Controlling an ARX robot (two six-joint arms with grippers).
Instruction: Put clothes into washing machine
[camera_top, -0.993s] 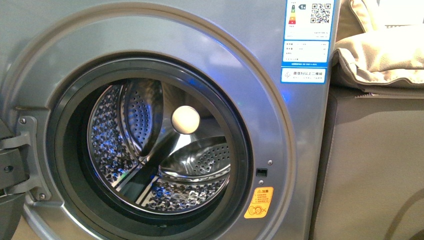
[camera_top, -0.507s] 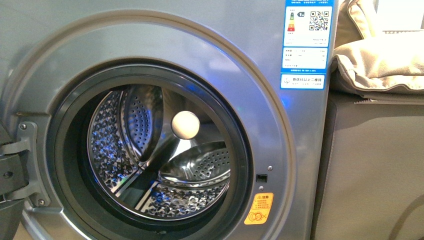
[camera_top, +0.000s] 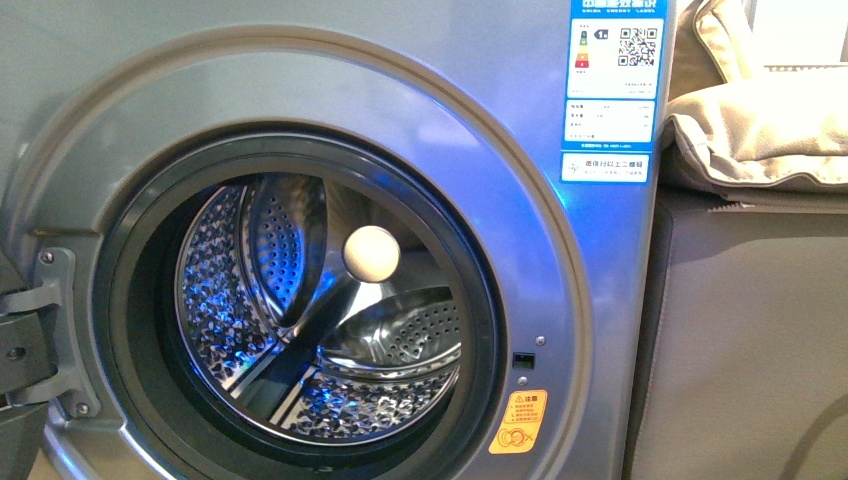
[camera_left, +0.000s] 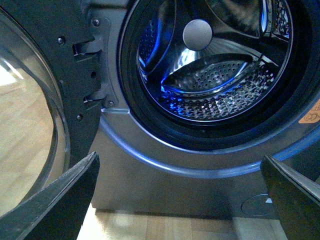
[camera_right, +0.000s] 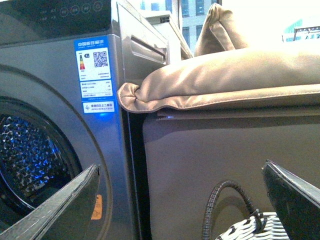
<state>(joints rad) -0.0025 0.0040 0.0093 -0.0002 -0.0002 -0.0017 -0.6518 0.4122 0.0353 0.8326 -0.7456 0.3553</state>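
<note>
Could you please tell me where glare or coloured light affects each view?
Front view: blue light glints inside the drum and on the washing machine panel; the top right corner is blown out. Left wrist view: the drum glows blue, the door glass is washed out, the left gripper is a dark silhouette. Right wrist view: the background above the cushion is overexposed.

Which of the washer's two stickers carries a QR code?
The blue-white energy label at the washing machine front's upper right; the orange warning sticker lower down has none.
</note>
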